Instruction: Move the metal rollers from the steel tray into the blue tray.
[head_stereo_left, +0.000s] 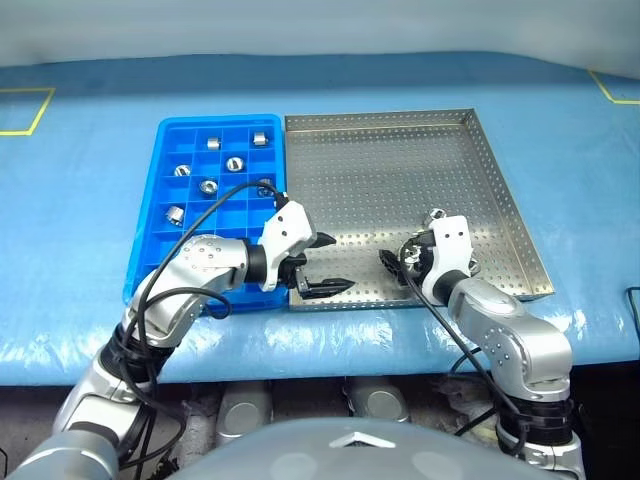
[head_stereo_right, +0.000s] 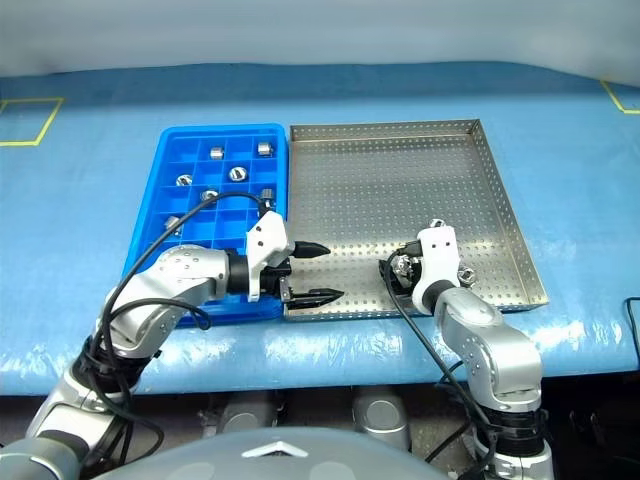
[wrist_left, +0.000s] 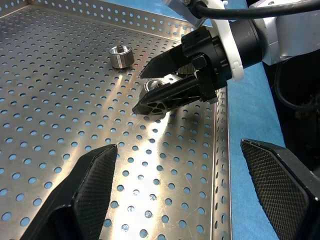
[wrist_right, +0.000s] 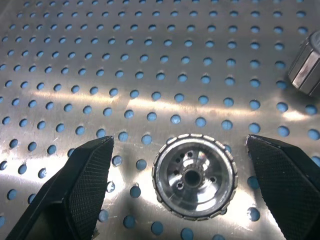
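Metal rollers (head_stereo_left: 230, 163) in the left eye view are small shiny silver cylinders, several lying apart in separate square compartments of the blue tray (head_stereo_left: 160, 215), a bright plastic grid. Just to its right, edge to edge, lies the steel tray (head_stereo_left: 500, 190), wider, silver-grey, with a dotted perforated floor and a low rim. The left hand (head_stereo_left: 328, 265) reaches over the steel tray's near left corner, its two black fingers spread with nothing between them. The right hand (head_stereo_left: 392, 266) is low over the tray's near right part. Both trays rest on a table (head_stereo_left: 90, 180) under a light-blue cover with yellow tape lines (head_stereo_left: 28, 110) at the far corners.

The right eye view shows the same layout; a roller (head_stereo_right: 464, 272) lies on the steel floor just beside the right arm's wrist.

In the left wrist view, the left hand's textured fingers (wrist_left: 85, 192) stand wide apart over the perforated floor. Ahead of them the right hand's black fingers angle down to the floor on either side of a roller, and another roller (wrist_left: 121, 55) stands alone further off.

In the right wrist view, one roller (wrist_right: 195, 175) stands on end on the perforated floor: a ribbed rim, a polished recessed face and a small dark central hole. The right hand's fingers (wrist_right: 80, 185) are spread on either side of it, apart from it. A second roller's edge (wrist_right: 305, 67) shows nearby.
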